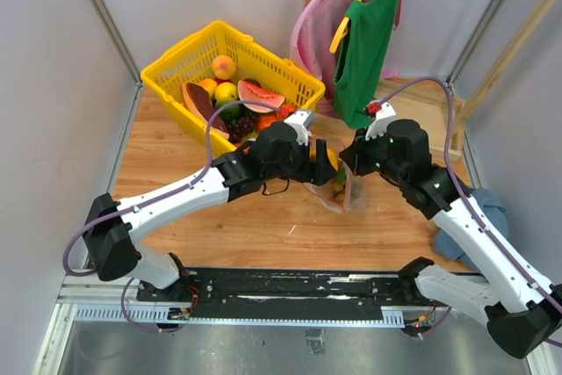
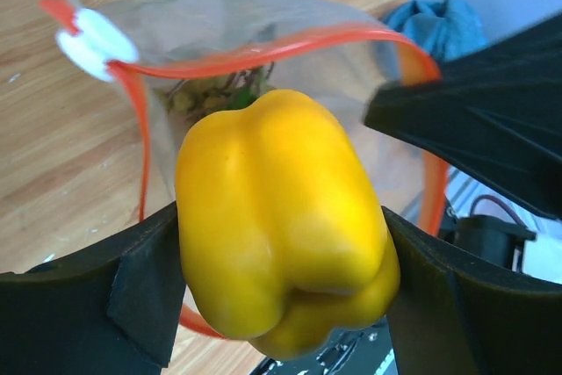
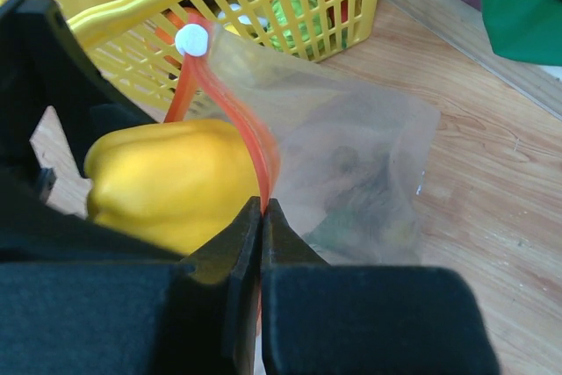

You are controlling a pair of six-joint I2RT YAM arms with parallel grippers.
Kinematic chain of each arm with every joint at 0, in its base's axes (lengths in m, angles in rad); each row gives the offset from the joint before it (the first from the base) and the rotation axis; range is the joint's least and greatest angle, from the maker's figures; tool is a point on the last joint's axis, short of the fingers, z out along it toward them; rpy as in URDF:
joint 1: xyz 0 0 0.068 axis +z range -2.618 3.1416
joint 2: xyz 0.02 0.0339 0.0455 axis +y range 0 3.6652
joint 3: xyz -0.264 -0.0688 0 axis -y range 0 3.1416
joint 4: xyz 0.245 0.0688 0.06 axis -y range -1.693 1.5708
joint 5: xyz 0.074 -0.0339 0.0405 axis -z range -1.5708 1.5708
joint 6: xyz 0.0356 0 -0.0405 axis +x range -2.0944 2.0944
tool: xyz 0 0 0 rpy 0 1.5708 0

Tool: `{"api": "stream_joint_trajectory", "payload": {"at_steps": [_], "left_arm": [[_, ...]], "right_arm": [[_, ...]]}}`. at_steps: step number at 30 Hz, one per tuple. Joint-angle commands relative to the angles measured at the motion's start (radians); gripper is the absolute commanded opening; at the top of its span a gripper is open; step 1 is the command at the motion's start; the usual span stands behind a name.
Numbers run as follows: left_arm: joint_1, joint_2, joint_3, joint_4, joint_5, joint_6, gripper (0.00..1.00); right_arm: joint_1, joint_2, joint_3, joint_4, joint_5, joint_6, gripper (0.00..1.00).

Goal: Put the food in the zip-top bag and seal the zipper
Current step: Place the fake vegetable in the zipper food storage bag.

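Note:
My left gripper [image 2: 281, 256] is shut on a yellow pepper [image 2: 281, 217] and holds it right at the open mouth of the clear zip-top bag [image 2: 219, 24]. The orange-red zipper [image 2: 263, 48] arcs around the pepper, with a white slider [image 2: 92, 37] at its left end. Olive-green food [image 2: 206, 94] lies inside the bag. My right gripper [image 3: 263, 208] is shut on the zipper strip [image 3: 250, 142] and holds that side of the mouth up; the pepper [image 3: 171, 182] shows to its left. In the top view both grippers [image 1: 338, 162] meet over the bag [image 1: 344, 192].
A yellow mesh basket [image 1: 176, 63] with more toy fruit stands at the back left, just behind the bag [image 3: 290, 6]. Pink and green clothes [image 1: 364, 32] hang on a wooden rack at the back right. A blue cloth [image 1: 492, 208] lies at the right.

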Motion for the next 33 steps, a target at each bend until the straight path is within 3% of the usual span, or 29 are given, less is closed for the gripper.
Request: {"api": "stream_joint_trajectory", "payload": {"at_steps": [1,14,24,33], "left_arm": [[-0.008,0.035,0.080,-0.090,-0.139,-0.035,0.57],[-0.010,0.111,0.165,-0.091,-0.214,-0.008,0.87],[-0.022,0.105,0.138,-0.004,-0.302,0.016,0.89],[-0.034,-0.014,0.118,-0.123,-0.257,0.024,0.89]], "right_arm": [[0.020,-0.030,-0.001,0.045,-0.034,0.005,0.01],[0.023,-0.035,-0.037,0.094,-0.093,0.037,0.01],[0.025,-0.037,-0.050,0.109,-0.111,0.050,0.01],[0.024,-0.054,-0.045,0.097,-0.062,0.041,0.00]]}}
